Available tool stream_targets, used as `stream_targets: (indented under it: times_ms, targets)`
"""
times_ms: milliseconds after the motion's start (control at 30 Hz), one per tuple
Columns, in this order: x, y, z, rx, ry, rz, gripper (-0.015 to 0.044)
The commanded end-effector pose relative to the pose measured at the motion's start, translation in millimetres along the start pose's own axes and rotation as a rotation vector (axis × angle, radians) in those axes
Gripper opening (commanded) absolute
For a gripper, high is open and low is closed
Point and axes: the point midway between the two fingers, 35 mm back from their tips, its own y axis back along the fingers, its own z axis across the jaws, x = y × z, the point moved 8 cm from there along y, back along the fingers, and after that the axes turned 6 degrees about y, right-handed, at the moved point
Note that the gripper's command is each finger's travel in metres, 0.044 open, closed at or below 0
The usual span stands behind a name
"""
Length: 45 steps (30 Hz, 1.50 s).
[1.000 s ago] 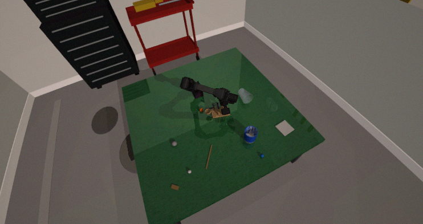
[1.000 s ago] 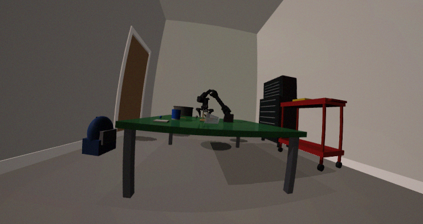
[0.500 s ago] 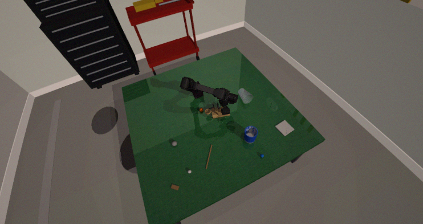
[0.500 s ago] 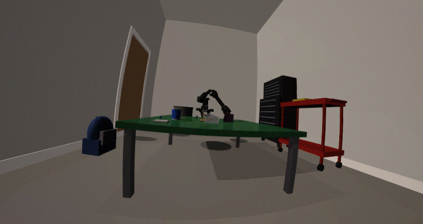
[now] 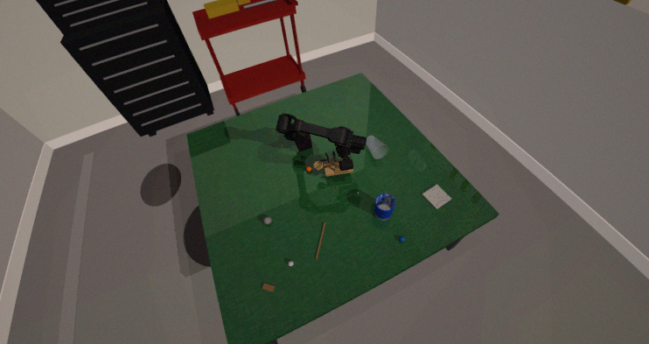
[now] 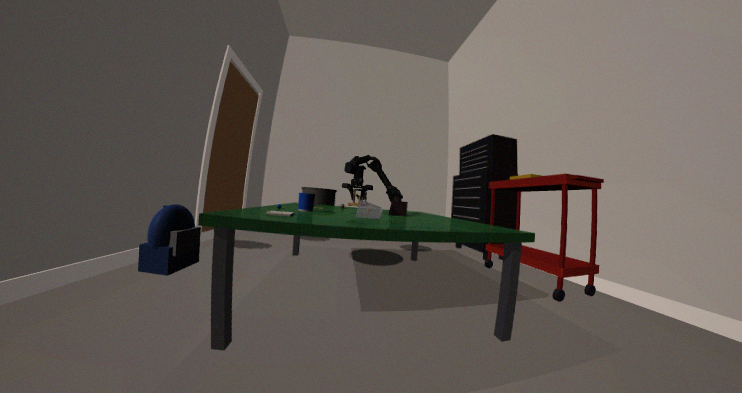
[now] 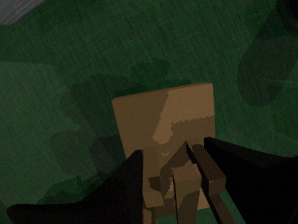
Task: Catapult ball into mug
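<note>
The wooden catapult (image 5: 333,169) (image 7: 165,117) stands on the green table (image 5: 254,186) near the arm's base. My gripper (image 5: 344,162) (image 7: 173,149) (image 6: 357,192) reaches down over it and is shut on the catapult's upright frame, one finger on each side. A small orange ball (image 5: 309,169) sits at the catapult's left end; I cannot tell whether it touches it. The blue mug (image 5: 385,205) (image 6: 306,201) stands upright toward the front right of the catapult.
A clear cup (image 5: 376,147) (image 6: 368,211) lies tipped to the right of the arm. A white card (image 5: 436,196), a grey ball (image 5: 267,220), a white ball (image 5: 290,263), a blue ball (image 5: 401,239), a wooden stick (image 5: 320,241) and a small block (image 5: 268,287) lie on the table. A red cart (image 5: 254,45) stands behind it.
</note>
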Motion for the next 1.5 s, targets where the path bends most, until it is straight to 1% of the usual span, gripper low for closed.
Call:
stream_targets:
  times_ms: [0,533,867,1167,1467]
  targets:
    - [1.6,3.2,-0.8,-0.005,-0.099,-0.001,0.0]
    - [3.1,1.3,-6.6,-0.003,-0.649,0.005,0.0]
    - [11.9,0.1,-21.8,0.0,-0.986,0.008,0.0]
    - [15.8,-0.3,-25.2,0.001,-1.009,0.009,0.0]
    - [15.7,-13.7,-26.1,0.001,-1.009,0.009,0.0]
